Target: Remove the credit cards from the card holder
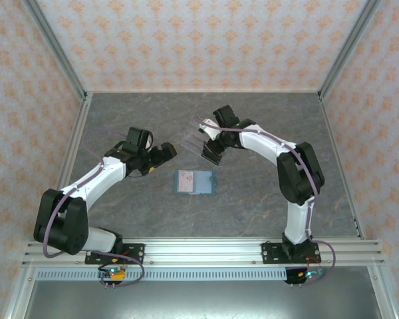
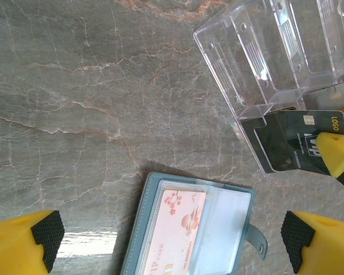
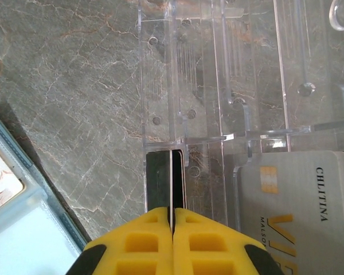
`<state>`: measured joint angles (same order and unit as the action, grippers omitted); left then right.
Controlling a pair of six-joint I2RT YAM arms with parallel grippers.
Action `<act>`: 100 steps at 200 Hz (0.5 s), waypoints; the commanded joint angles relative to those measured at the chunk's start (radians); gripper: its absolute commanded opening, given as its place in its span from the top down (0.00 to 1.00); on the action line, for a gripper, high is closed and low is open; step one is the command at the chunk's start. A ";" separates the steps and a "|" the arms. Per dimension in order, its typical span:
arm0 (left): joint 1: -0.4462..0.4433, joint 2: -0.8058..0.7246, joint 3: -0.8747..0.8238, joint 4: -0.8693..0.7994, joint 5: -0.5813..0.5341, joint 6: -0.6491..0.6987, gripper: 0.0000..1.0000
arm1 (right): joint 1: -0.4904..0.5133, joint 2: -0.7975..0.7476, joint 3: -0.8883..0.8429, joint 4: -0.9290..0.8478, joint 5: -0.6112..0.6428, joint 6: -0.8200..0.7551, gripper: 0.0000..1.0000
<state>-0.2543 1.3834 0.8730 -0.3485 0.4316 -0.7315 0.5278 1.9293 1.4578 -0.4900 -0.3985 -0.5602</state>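
Pinching a black card [image 2: 292, 143], my right pincer [image 3: 172, 220] holds it at the clear acrylic stand [image 3: 218, 86] beside a grey card [image 3: 298, 217]. My left pincer [image 1: 163, 154] hangs open over the flat teal wallet [image 1: 195, 181] on the grey marbled bench [image 1: 253, 206], with a pink card [image 2: 175, 229] left inside.

The card holder [image 1: 195, 181] lies open and flat near the middle of the table [image 1: 267, 117]. It is a teal-blue two-panel wallet with stitched edges and a small closing tab. In the top view, its nine o'clock panel holds a pale pink card [image 2: 175, 226] printed with blossoms, and a frosted sleeve covers the other panel. At about one o'clock from the holder and apart from it, a dark card [image 2: 292, 143] with a chip is pinched between the closed fingers of the right gripper [image 3: 172, 213] at the foot of the clear acrylic stand [image 2: 258, 51]. Just beside it, a grey card [image 3: 301, 217] with gold lettering rests in the stand.
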 commanded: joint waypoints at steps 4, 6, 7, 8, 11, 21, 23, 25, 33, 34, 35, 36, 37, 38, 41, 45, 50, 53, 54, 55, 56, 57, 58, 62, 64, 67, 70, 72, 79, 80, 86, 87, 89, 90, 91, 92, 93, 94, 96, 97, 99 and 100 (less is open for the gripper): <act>0.007 0.003 0.000 0.014 0.004 0.018 0.00 | 0.007 0.018 0.037 -0.033 0.037 -0.026 0.88; 0.006 0.004 0.000 0.013 0.004 0.018 0.00 | 0.007 0.020 0.039 -0.033 0.038 -0.025 0.87; 0.007 0.004 0.001 0.014 0.005 0.018 0.00 | 0.007 0.020 0.039 -0.033 0.039 -0.024 0.87; 0.007 0.004 0.000 0.013 0.004 0.018 0.00 | 0.007 0.020 0.039 -0.033 0.040 -0.024 0.86; 0.007 0.005 0.000 0.013 0.004 0.018 0.00 | 0.007 0.021 0.040 -0.034 0.041 -0.023 0.85; 0.006 0.008 0.001 0.015 0.006 0.017 0.00 | 0.006 0.024 0.048 -0.039 0.043 -0.020 0.81; 0.007 0.008 0.000 0.015 0.006 0.017 0.00 | 0.006 0.024 0.048 -0.040 0.043 -0.019 0.80; 0.007 0.009 0.000 0.016 0.007 0.017 0.00 | 0.006 0.024 0.049 -0.041 0.043 -0.018 0.80; 0.006 0.009 -0.002 0.017 0.007 0.017 0.00 | 0.007 0.024 0.050 -0.044 0.043 -0.016 0.78; 0.006 0.010 -0.001 0.017 0.007 0.017 0.00 | 0.008 0.024 0.050 -0.044 0.043 -0.016 0.77; 0.006 0.010 -0.001 0.017 0.008 0.017 0.00 | 0.008 0.024 0.050 -0.045 0.044 -0.017 0.77; 0.006 0.010 -0.002 0.017 0.007 0.017 0.00 | 0.008 0.024 0.052 -0.045 0.045 -0.017 0.77; 0.006 0.010 -0.002 0.016 0.007 0.017 0.00 | 0.008 0.023 0.052 -0.045 0.045 -0.017 0.77; 0.007 0.009 -0.002 0.017 0.007 0.017 0.00 | 0.008 0.024 0.052 -0.045 0.045 -0.016 0.77; 0.006 0.010 -0.001 0.017 0.007 0.017 0.00 | 0.009 0.024 0.052 -0.045 0.047 -0.015 0.77; 0.007 0.011 -0.001 0.016 0.006 0.017 0.00 | 0.009 0.023 0.052 -0.045 0.049 -0.014 0.77; 0.006 0.012 -0.002 0.016 0.006 0.017 0.00 | 0.009 0.022 0.054 -0.048 0.051 -0.014 0.77; 0.007 0.011 -0.002 0.017 0.007 0.017 0.00 | 0.008 0.021 0.054 -0.050 0.051 -0.014 0.77; 0.007 0.011 -0.002 0.016 0.007 0.017 0.00 | 0.009 0.019 0.054 -0.051 0.050 -0.012 0.77; 0.007 0.012 -0.002 0.017 0.007 0.017 0.00 | 0.009 0.019 0.054 -0.051 0.050 -0.012 0.77; 0.007 0.012 -0.002 0.016 0.007 0.017 0.00 | 0.008 0.018 0.055 -0.051 0.050 -0.012 0.77; 0.006 0.012 -0.002 0.016 0.007 0.017 0.00 | 0.009 0.018 0.055 -0.051 0.049 -0.011 0.77; 0.006 0.012 -0.002 0.016 0.007 0.017 0.00 | 0.009 0.017 0.055 -0.052 0.049 -0.011 0.77; 0.006 0.012 -0.002 0.016 0.007 0.017 0.00 | 0.009 0.014 0.055 -0.053 0.049 -0.008 0.77; 0.006 0.012 -0.002 0.016 0.007 0.017 0.00 | 0.008 0.012 0.054 -0.053 0.049 -0.006 0.77; 0.007 0.013 -0.003 0.016 0.006 0.017 0.00 | 0.008 0.007 0.054 -0.054 0.047 -0.001 0.77; 0.006 0.013 -0.003 0.016 0.006 0.017 0.00 | 0.009 0.003 0.053 -0.054 0.044 0.003 0.77; 0.007 0.014 -0.003 0.016 0.006 0.017 0.00 | 0.010 -0.002 0.053 -0.054 0.042 0.005 0.77; 0.007 0.013 -0.002 0.013 0.002 0.017 0.00 | 0.009 -0.018 0.053 -0.055 0.038 0.022 0.76; 0.007 0.013 -0.002 0.012 0.001 0.016 0.00 | 0.010 -0.019 0.054 -0.055 0.036 0.026 0.76; 0.006 0.013 -0.002 0.010 -0.001 0.012 0.00 | 0.010 -0.033 0.052 -0.058 0.030 0.048 0.74; 0.006 0.013 -0.002 0.008 -0.002 0.012 0.00 | 0.010 -0.036 0.052 -0.058 0.028 0.052 0.74; 0.007 0.012 -0.003 0.007 -0.002 0.011 0.00 | 0.011 -0.043 0.051 -0.058 0.025 0.059 0.73; 0.006 0.011 -0.003 0.007 -0.004 0.011 0.00 | 0.011 -0.044 0.051 -0.058 0.024 0.064 0.72; 0.006 0.012 -0.003 0.007 -0.004 0.010 0.00 | 0.011 -0.047 0.050 -0.058 0.023 0.068 0.72; 0.007 0.011 -0.003 0.006 -0.006 0.009 0.00 | 0.011 -0.049 0.049 -0.057 0.021 0.073 0.71; 0.006 0.011 -0.003 0.005 -0.006 0.009 0.00 | 0.011 -0.052 0.049 -0.057 0.020 0.079 0.71; 0.007 0.011 -0.003 0.004 -0.007 0.008 0.00 | 0.011 -0.053 0.049 -0.057 0.019 0.084 0.70; 0.006 0.011 -0.003 0.002 -0.008 0.007 0.00 | 0.012 -0.061 0.047 -0.057 0.017 0.091 0.68; 0.007 0.012 -0.004 0.001 -0.009 0.006 0.00 | 0.013 -0.064 0.047 -0.058 0.017 0.098 0.68; 0.006 0.011 -0.003 0.000 -0.011 0.004 0.00 | 0.014 -0.071 0.047 -0.057 0.017 0.113 0.67; 0.006 0.012 -0.003 -0.002 -0.012 0.004 0.00 | 0.014 -0.074 0.046 -0.057 0.015 0.120 0.66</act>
<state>-0.2543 1.3842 0.8730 -0.3485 0.4370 -0.7315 0.5297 1.9415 1.4796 -0.5194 -0.3710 -0.5438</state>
